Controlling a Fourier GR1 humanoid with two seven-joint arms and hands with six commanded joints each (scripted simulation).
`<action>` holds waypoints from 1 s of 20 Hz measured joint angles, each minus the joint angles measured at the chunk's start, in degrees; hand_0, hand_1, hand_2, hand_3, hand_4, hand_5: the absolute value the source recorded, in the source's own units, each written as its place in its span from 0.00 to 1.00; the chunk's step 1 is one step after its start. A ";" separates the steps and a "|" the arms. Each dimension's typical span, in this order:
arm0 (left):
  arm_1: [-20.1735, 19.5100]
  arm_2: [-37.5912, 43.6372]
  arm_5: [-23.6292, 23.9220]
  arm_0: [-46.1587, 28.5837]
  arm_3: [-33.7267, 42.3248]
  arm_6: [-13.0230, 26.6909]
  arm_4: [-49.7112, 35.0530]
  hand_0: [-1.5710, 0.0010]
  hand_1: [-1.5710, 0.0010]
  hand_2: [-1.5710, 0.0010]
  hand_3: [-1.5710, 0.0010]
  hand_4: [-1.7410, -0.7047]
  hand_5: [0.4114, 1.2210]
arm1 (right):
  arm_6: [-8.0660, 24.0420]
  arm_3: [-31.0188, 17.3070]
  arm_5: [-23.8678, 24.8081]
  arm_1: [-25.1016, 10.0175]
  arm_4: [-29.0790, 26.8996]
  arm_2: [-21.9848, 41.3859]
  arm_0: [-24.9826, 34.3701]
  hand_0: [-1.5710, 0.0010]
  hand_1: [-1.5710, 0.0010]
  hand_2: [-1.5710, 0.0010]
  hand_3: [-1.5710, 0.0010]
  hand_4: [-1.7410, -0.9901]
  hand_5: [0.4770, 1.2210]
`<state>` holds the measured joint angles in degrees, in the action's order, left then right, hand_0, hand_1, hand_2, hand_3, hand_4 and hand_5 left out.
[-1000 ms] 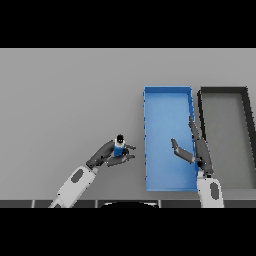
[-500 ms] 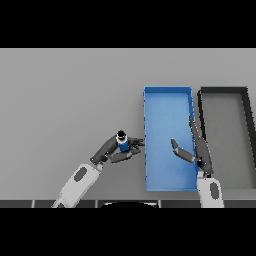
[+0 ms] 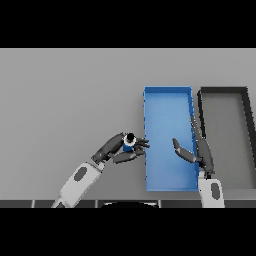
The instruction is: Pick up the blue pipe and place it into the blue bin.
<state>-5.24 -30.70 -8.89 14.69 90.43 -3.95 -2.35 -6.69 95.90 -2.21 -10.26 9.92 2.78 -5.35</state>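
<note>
The left hand (image 3: 119, 149) has carried the blue pipe (image 3: 129, 142) rightward since half a second ago, and more so than a full second back: its fingertips now reach just to the left wall of the blue bin (image 3: 150, 180), where earlier a strip of grey table (image 3: 60, 95) lay between them. Its dark fingers and thumb are curled round the pipe, a short blue cylinder with a dark round end facing up, held above the tabletop just outside the bin. The bin is a long, shallow rectangular tray with thin upright walls and a flat, smooth floor. Over its right wall the right hand (image 3: 197, 150) has stayed in place, fingers straight and thumb spread, holding nothing. Just right of that hand lies a dark grey bin (image 3: 247, 135) of the same shape.
</note>
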 measured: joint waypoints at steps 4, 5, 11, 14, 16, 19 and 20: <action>1.04 0.32 -1.00 0.59 -0.94 0.48 1.07 0.00 0.00 0.00 0.00 0.27 1.00 | -0.12 0.93 0.63 0.18 0.50 0.10 -0.74 1.00 1.00 1.00 1.00 0.74 0.22; 1.25 0.55 -0.97 0.63 -1.20 0.81 1.40 0.00 0.00 0.00 0.00 0.26 1.00 | 0.17 1.37 0.80 0.39 0.58 0.25 -0.62 1.00 1.00 1.00 1.00 0.73 0.22; 2.61 0.70 -2.31 -0.56 -0.83 -0.68 2.56 0.00 0.00 0.00 0.00 0.26 1.00 | -0.92 5.95 -10.04 -1.23 -14.06 -0.80 0.34 1.00 0.98 0.93 1.00 0.71 0.18; 2.64 1.21 -3.31 -0.77 -0.79 0.01 2.88 0.00 0.00 0.00 0.00 0.26 1.00 | 6.04 10.98 -17.42 -5.79 -23.74 -0.04 3.39 1.00 0.99 0.92 1.00 0.68 0.15; 2.99 1.51 -3.81 -0.78 -0.35 0.87 2.92 0.00 0.00 0.00 0.00 0.26 1.00 | 11.53 12.95 -20.86 -9.01 -29.34 0.74 7.46 1.00 0.99 0.93 1.00 0.66 0.12; 3.49 2.12 -3.93 -0.42 -0.57 1.13 4.07 0.00 0.00 0.00 0.00 0.26 1.00 | 16.51 15.17 -22.73 -10.89 -31.52 3.41 12.64 1.00 1.00 0.94 1.00 0.63 0.11; 3.34 2.10 -4.38 -1.06 0.16 1.10 4.02 0.00 0.00 0.00 0.00 0.26 1.00 | 17.09 16.25 -23.40 -11.64 -31.22 4.29 13.88 1.00 1.00 0.95 1.00 0.61 0.11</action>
<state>-1.91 -28.61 -13.27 13.63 90.58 -2.86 1.67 10.40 112.14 -25.62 -21.90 -21.30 7.07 8.53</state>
